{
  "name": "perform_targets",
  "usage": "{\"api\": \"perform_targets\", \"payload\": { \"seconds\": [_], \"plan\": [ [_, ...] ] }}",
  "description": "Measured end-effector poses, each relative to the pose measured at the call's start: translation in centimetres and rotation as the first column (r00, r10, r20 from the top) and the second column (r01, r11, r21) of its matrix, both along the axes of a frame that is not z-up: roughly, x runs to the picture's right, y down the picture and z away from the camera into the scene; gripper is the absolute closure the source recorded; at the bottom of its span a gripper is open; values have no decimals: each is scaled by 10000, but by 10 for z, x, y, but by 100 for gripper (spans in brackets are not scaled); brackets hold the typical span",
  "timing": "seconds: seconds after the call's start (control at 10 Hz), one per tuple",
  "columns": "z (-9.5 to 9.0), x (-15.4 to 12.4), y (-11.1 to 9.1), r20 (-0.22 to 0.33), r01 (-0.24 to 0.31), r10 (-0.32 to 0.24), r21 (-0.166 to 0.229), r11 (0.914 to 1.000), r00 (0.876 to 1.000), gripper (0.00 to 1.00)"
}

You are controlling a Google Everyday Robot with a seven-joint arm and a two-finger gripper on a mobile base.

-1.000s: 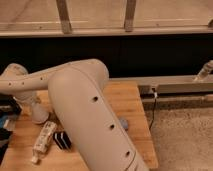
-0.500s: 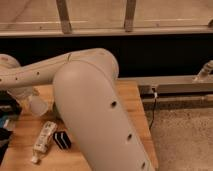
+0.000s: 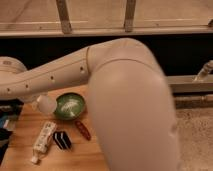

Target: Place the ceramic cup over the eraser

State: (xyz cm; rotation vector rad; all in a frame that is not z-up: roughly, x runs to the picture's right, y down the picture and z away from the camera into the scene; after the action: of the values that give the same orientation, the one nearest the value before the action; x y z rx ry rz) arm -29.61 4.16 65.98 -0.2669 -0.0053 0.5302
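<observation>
The ceramic cup [image 3: 45, 104] is small, plain and white. It is held in my gripper above the table's back left, just under my forearm and overlapping the left side of the green bowl [image 3: 70, 106] in view. The gripper [image 3: 35, 98] is at the cup's upper left, mostly hidden behind the arm. The eraser [image 3: 62, 140], a small black block with pale stripes, lies on the table in front of the cup, about a cup's height nearer the front edge.
A dark red oblong thing [image 3: 82, 130] lies right of the eraser. A long white labelled tube [image 3: 43, 138] lies left of it. Blue and dark items [image 3: 3, 125] sit at the wooden table's [image 3: 25, 125] left edge. My big white arm [image 3: 135, 110] hides the right half.
The arm's elbow has shifted up and to the right, uncovering the green bowl and the dark red thing. The cup is now held in the air a little further right, overlapping the bowl's left edge in view.
</observation>
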Motion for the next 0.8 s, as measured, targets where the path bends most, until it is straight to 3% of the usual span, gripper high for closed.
{"api": "perform_targets", "payload": {
  "seconds": [0.2, 0.4, 0.5, 0.8],
  "plan": [
    [-23, 29, 1, -355, -476, 488, 337, 9983, 9982, 100],
    [-39, 51, 1, -724, -899, 926, 394, 9952, 9931, 100],
    [-41, 58, 2, -894, -984, 1004, 266, 9948, 9909, 100],
    [-47, 86, 7, -1471, -1104, 1007, -593, 9921, 9840, 100]
  ]
}}
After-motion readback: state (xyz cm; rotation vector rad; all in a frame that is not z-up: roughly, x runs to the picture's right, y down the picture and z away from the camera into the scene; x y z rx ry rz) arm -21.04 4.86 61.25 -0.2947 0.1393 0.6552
